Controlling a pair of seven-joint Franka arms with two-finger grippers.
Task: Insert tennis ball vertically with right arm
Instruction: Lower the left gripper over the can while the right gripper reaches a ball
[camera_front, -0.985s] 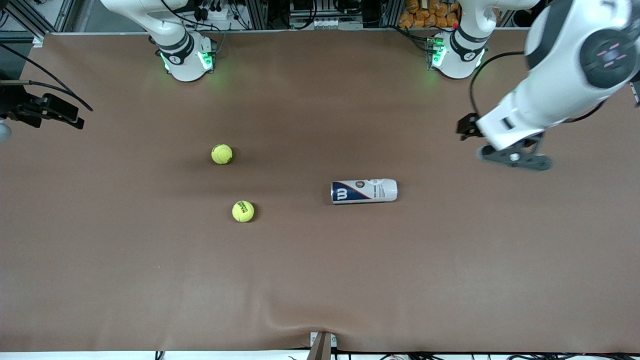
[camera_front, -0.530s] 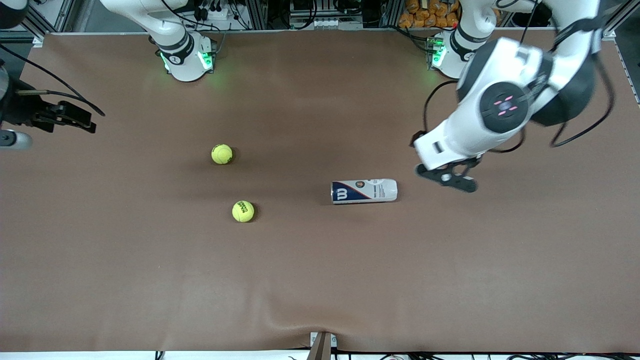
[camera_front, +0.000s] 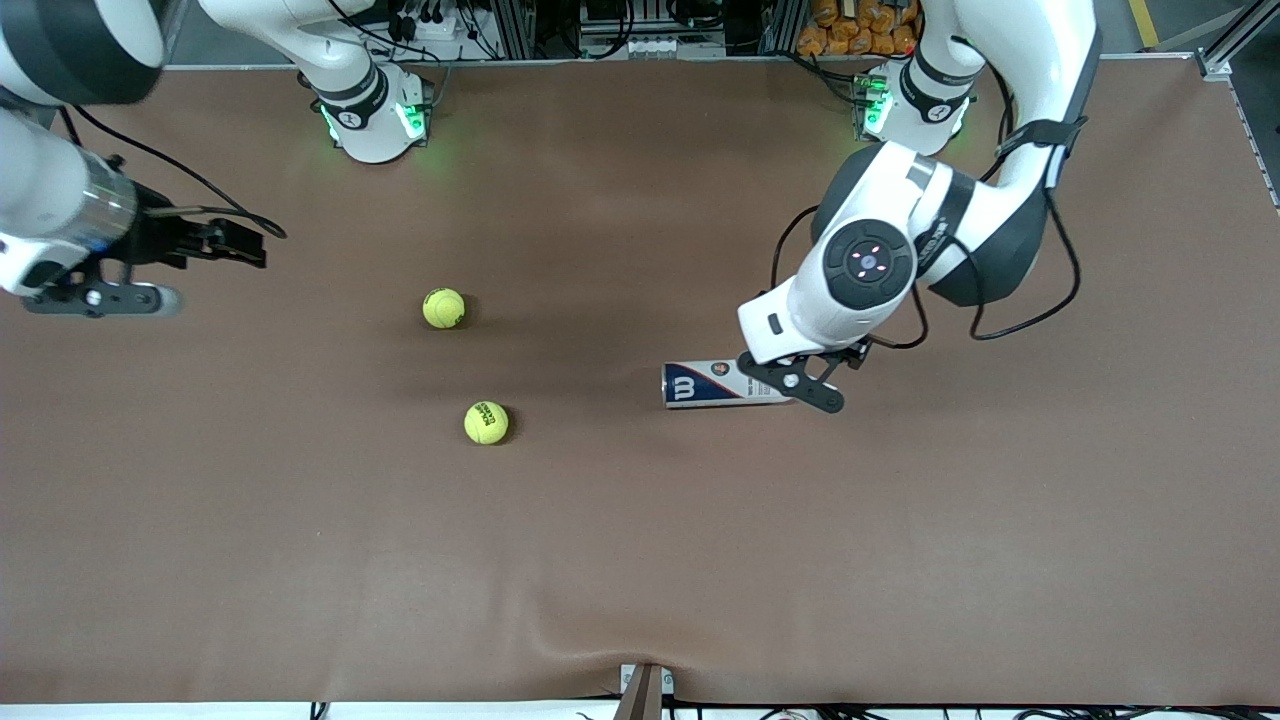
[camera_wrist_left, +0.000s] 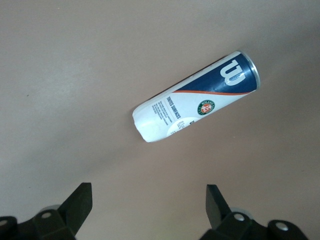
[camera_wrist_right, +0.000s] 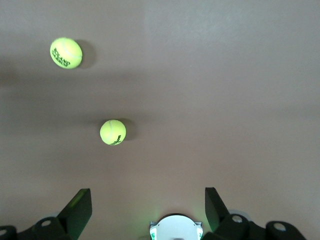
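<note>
The can (camera_front: 715, 385) lies on its side, long axis along the table, open mouth toward the right arm's end; its contents cannot be seen. The left gripper (camera_front: 795, 380), fingers wide, hovers over its closed end. Two balls (camera_front: 443, 308) (camera_front: 486, 422) rest well apart from it. The right gripper (camera_front: 95, 297), spread wide, holds nothing over the table's (camera_front: 640, 560) end.

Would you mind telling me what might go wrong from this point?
1. The ball can lies on its side, so it may roll away when the open left end effector over its end closes.
2. Both tennis balls sit loose on the table; the open right end effector, at the right arm's end of the table, could nudge one off instead of grasping it.
</note>
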